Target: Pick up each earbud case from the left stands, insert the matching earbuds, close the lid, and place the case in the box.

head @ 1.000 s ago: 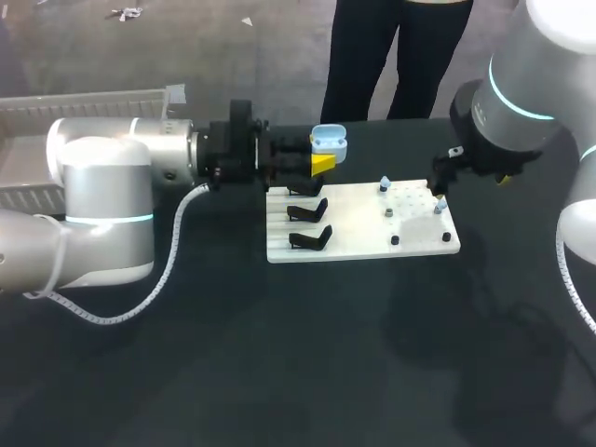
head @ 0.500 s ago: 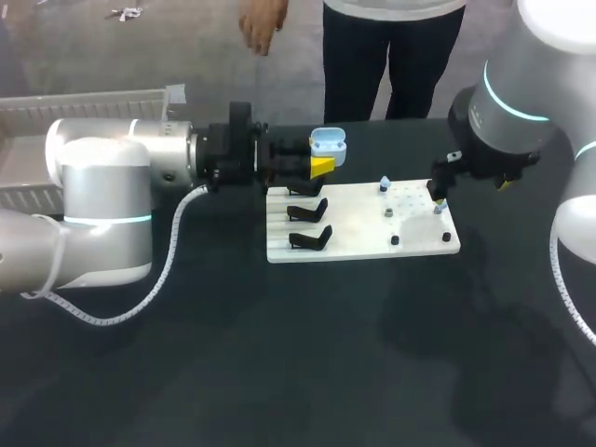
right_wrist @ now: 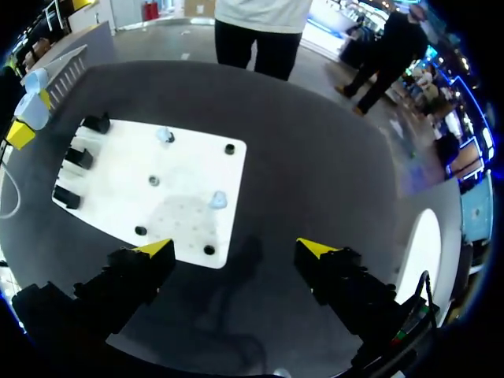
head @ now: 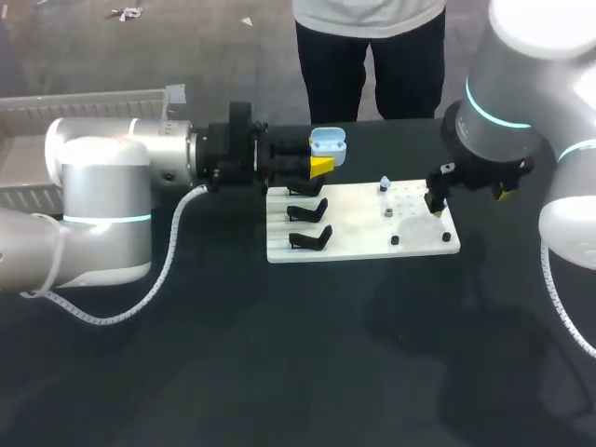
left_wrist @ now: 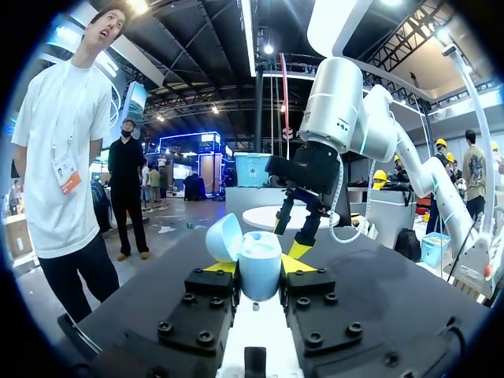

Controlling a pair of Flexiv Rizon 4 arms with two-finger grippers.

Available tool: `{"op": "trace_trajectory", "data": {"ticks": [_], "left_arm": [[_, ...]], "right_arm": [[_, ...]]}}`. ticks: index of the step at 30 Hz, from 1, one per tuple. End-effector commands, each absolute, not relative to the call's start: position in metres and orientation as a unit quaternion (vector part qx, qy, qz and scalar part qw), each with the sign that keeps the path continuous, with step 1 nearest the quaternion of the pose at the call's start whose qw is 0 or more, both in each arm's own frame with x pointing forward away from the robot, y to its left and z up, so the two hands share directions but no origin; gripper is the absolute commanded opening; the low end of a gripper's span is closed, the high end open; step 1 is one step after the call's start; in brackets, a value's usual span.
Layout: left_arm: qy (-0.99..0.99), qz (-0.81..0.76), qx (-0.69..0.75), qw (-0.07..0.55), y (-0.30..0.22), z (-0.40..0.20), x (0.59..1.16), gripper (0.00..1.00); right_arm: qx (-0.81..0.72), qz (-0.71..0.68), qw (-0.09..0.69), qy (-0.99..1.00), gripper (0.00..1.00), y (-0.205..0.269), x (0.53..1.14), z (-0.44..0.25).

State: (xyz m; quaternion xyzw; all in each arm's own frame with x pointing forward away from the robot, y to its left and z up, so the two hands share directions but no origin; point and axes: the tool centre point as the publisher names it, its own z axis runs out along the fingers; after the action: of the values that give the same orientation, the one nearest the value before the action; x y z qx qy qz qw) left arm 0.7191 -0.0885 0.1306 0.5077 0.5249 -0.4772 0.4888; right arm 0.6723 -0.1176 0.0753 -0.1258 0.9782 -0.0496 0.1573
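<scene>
Right gripper (right_wrist: 236,248) edged over flat white board (right_wrist: 118,181), spread wide; left gripper (left_wrist: 260,266) clamps rounded pale-blue case (left_wrist: 260,250), lid open.

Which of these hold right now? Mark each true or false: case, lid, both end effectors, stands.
1. Left end effector is shut on the earbud case. True.
2. The case lid is closed. False: it stands open.
3. Right end effector holds an earbud. False: it is open and empty above the white board.
4. Two light blue earbuds sit on the board. True.
5. A case rests on a black stand. False: all three stands are bare.
</scene>
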Motion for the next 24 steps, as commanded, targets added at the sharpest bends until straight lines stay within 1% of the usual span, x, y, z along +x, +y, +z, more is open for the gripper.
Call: {"op": "trace_trajectory", "data": {"ticks": [1,8,17,18,21,24], "left_arm": [[0.525,-0.477,0.507,0.489,-0.088,0.131,0.719,0.00],[0.525,-0.477,0.507,0.489,-0.088,0.131,0.719,0.00],[0.525,-0.477,0.507,0.489,-0.088,0.131,0.719,0.00],[0.525,-0.477,0.507,0.489,-0.088,0.131,0.719,0.00],[0.525,-0.477,0.507,0.489,-0.088,0.131,0.719,0.00],[0.525,-0.477,0.507,0.489,-0.088,0.131,0.719,0.00]], "right_arm": [[-0.133,-0.051,0.144,0.979,1.00,-0.106,0.684,0.066],[-0.164,-0.046,0.129,0.977,1.00,-0.100,0.694,0.055],[-0.194,-0.046,0.105,0.974,1.00,-0.107,0.701,0.041],[-0.198,-0.045,0.104,0.974,0.98,-0.107,0.701,0.041],[-0.204,-0.043,0.102,0.973,0.86,-0.107,0.702,0.040],[-0.207,-0.039,0.100,0.972,0.81,-0.105,0.702,0.039]]}}
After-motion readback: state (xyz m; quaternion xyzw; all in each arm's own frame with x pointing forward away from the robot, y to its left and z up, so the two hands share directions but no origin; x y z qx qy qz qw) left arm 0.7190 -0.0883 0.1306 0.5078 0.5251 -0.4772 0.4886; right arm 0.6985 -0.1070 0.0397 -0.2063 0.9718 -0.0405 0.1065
